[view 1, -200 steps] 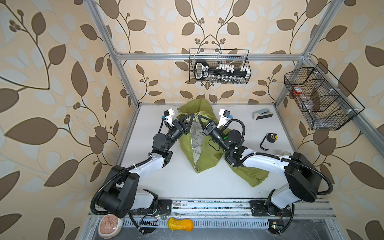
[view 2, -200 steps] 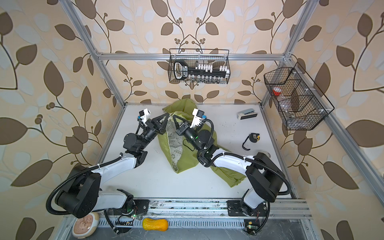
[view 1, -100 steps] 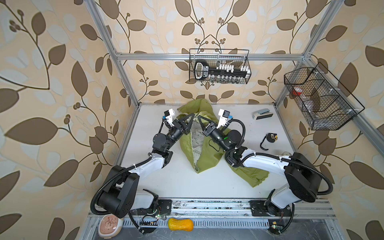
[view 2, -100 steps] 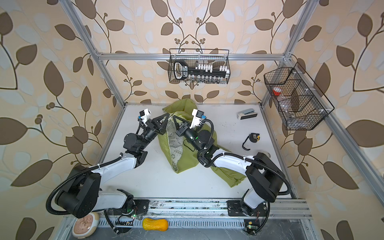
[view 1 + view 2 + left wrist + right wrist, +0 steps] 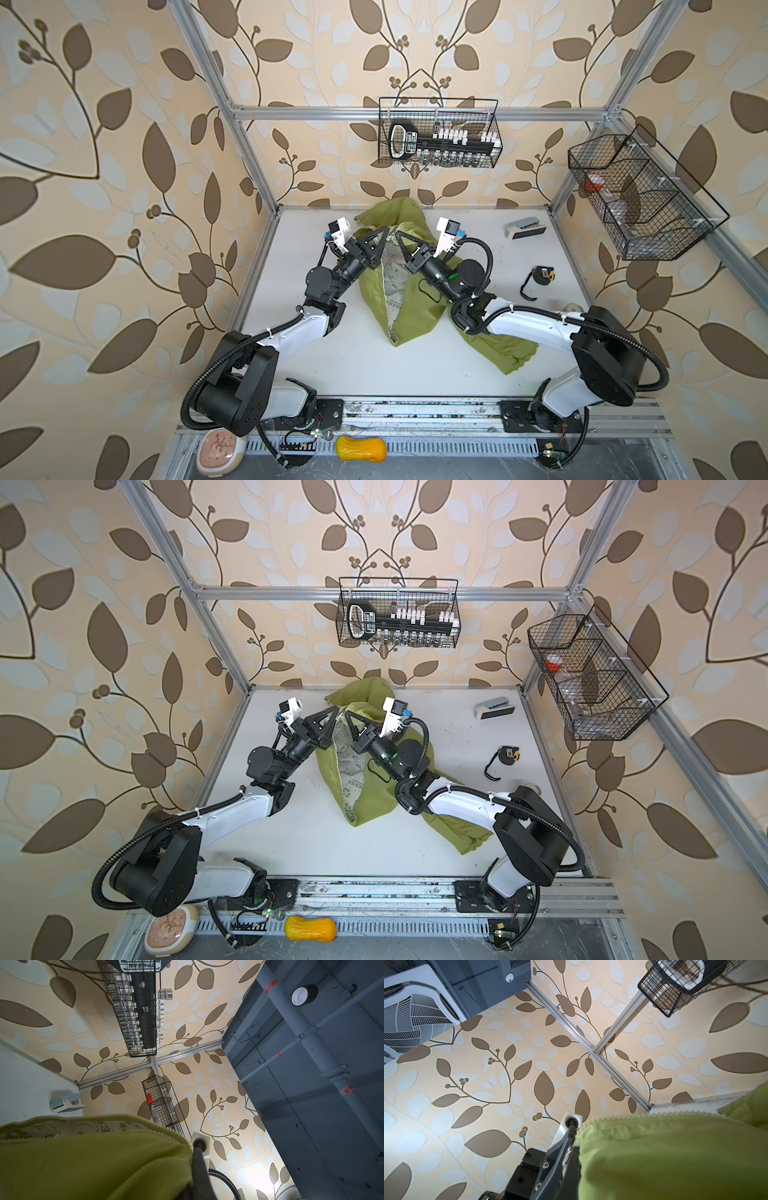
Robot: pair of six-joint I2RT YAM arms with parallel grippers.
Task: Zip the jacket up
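Olive-green jacket [image 5: 417,309] lies mid-table on the white table [image 5: 353,365], toward the back wall. Its front is unzipped, with the printed white lining [image 5: 392,282] exposed between the two front edges. One part trails toward the near right, passing beneath the right arm. The left gripper [image 5: 385,231] and right gripper [image 5: 398,236] stand close together at the upper end of the opening, tips nearly meeting. Both have their jaws closed, each pinching one front edge of the jacket and raising it off the table. In the wrist views, zipper teeth [image 5: 133,1115] run right up to each gripper.
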